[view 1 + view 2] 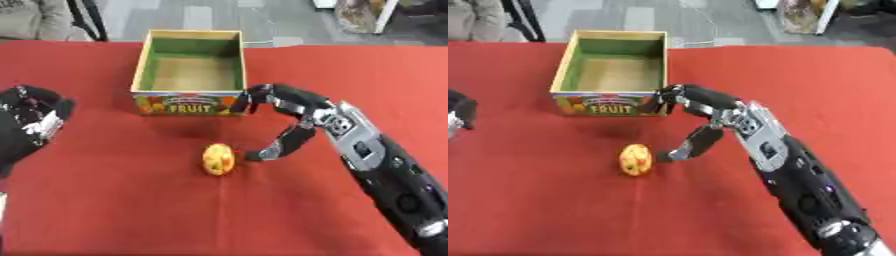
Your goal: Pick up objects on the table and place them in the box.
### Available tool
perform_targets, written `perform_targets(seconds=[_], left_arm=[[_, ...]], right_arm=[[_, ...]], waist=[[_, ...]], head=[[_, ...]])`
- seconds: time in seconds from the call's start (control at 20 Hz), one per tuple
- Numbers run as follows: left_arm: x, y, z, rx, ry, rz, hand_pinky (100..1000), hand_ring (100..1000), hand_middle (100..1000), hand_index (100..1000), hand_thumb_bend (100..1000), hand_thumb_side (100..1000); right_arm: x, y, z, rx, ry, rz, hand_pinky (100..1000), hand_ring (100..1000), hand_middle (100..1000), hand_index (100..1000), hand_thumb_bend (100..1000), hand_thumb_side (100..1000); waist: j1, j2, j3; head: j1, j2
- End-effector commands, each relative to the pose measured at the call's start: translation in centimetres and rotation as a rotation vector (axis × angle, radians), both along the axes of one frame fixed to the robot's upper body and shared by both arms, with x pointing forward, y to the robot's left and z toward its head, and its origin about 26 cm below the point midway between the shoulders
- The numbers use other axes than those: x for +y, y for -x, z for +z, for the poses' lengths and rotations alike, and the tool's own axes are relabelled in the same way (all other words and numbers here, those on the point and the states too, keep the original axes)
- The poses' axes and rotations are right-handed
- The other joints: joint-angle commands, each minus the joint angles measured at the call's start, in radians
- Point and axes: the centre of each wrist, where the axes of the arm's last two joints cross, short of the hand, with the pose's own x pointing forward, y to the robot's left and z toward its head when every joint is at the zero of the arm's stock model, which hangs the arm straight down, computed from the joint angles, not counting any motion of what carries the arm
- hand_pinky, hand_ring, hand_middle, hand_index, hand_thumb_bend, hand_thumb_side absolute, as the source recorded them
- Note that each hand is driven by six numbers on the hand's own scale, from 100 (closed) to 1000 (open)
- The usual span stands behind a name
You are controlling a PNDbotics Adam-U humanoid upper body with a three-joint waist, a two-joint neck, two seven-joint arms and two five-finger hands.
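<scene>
A small yellow-orange fruit-like object lies on the red tablecloth, in front of the box. The open cardboard box, marked FRUIT on its front, stands behind it with nothing visible inside. My right hand hovers just right of the object, open, its fingers arched toward the box's front right corner and its thumb pointing down beside the object. Nothing is held in it. My left hand rests at the left edge, away from the object, with fingers curled.
The red tablecloth covers the whole table. Behind the far edge is grey floor with a chair leg and a seated person at the top left.
</scene>
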Motion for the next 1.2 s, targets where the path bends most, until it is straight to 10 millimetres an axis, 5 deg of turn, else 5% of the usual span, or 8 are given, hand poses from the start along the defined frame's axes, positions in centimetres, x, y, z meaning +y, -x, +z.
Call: perform_targets(seconds=[0.05,1.2], left_arm=[[-0.3,0.0,0.9,-0.031,-0.005,-0.017,466,507,511,591,495,347],[-0.5,-0.1,0.9,-0.028,-0.002,-0.027,467,507,511,592,488,349]], right_arm=[[0.6,-0.4,0.4,-0.035,0.03,0.015,640,740,715,823,532,347],[2.1,-1.1,-2.4,-0.039,0.054,-0.052,628,720,692,814,508,338]], waist=[[0.004,-0.018,0.002],[0.004,-0.021,0.011]], head=[[-0.004,0.005],[-0.011,0.009]])
